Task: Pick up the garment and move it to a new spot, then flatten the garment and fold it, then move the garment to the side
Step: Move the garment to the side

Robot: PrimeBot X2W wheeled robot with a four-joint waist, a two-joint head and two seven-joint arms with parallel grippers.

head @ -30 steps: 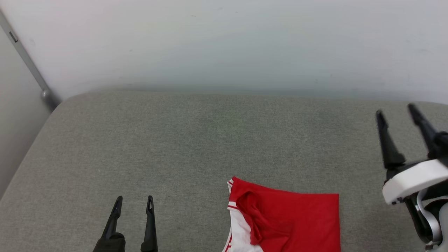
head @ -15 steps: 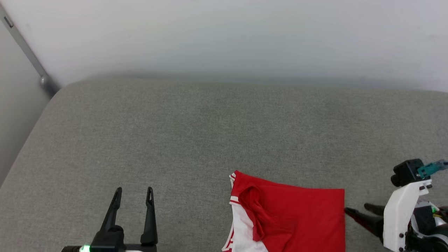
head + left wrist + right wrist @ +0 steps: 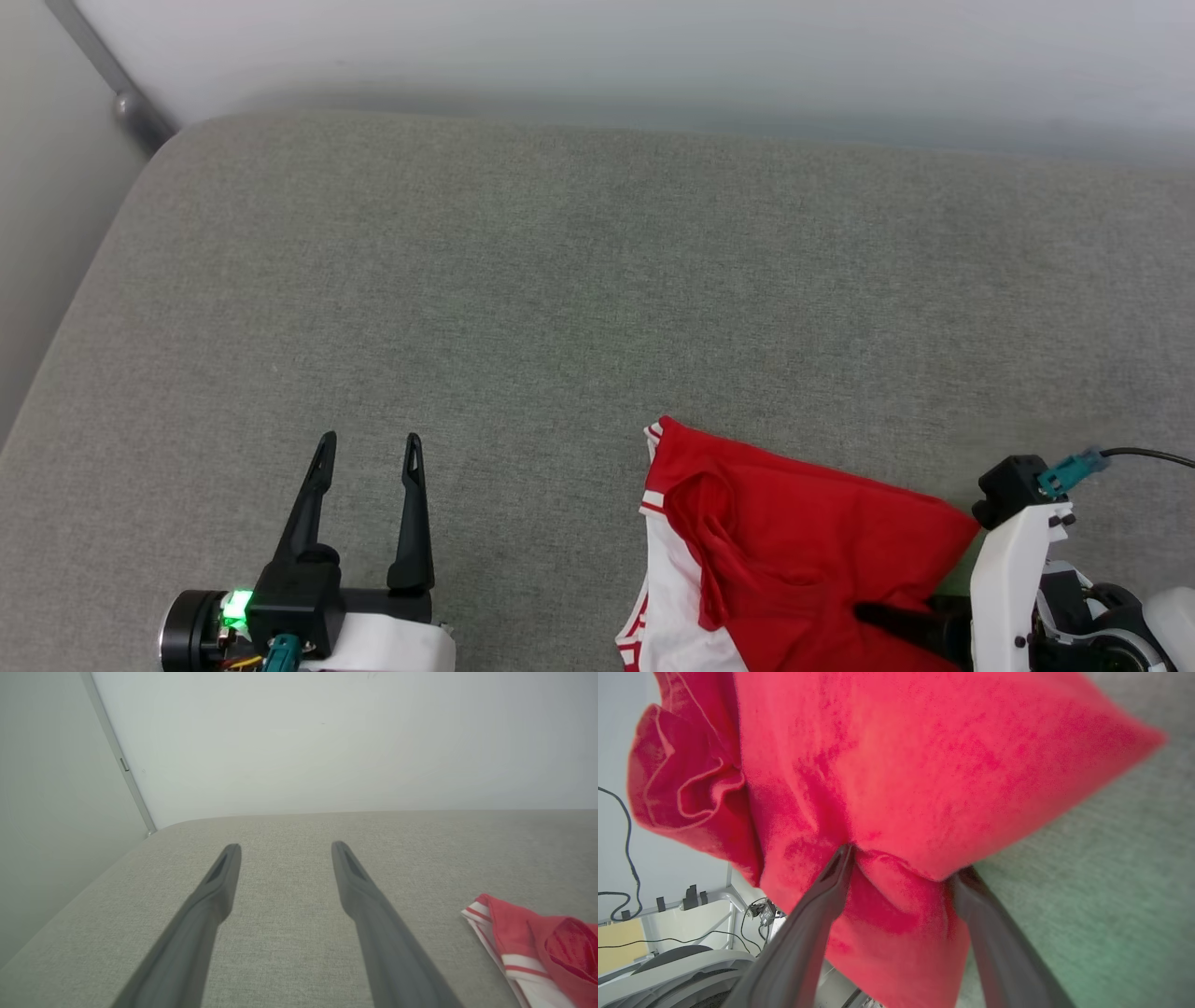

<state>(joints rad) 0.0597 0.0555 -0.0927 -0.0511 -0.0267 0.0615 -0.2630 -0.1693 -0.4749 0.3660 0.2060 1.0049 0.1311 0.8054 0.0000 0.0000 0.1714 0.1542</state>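
**While the right fingers straddle the cloth, the grab is not yet made**

Since the right gripper [image 3: 903,863] sits with its 2 fingers [image 3: 808,914] spread wide and a ridge of red fabric bunched between them, the step in hand reads as a pick-up of the garment [image 3: 803,551]; nothing is pinched yet. Whether this is the first lift or the last shift to the side I cannot say for sure (the compact, straight-edged shape hints that it may already be folded). Next, the jaws need to close on that ridge and catch every layer before any lift, or the layers may slide apart. The left gripper [image 3: 369,443] rests at the lower left of the head view, fingers parted and empty, over the grey cushion [image 3: 560,280].

The garment lies at the lower right of the head view, running off the bottom edge. It is red and soft, lightly creased, with a white sleeve and red-white striped trim along its left side; no lettering shows.
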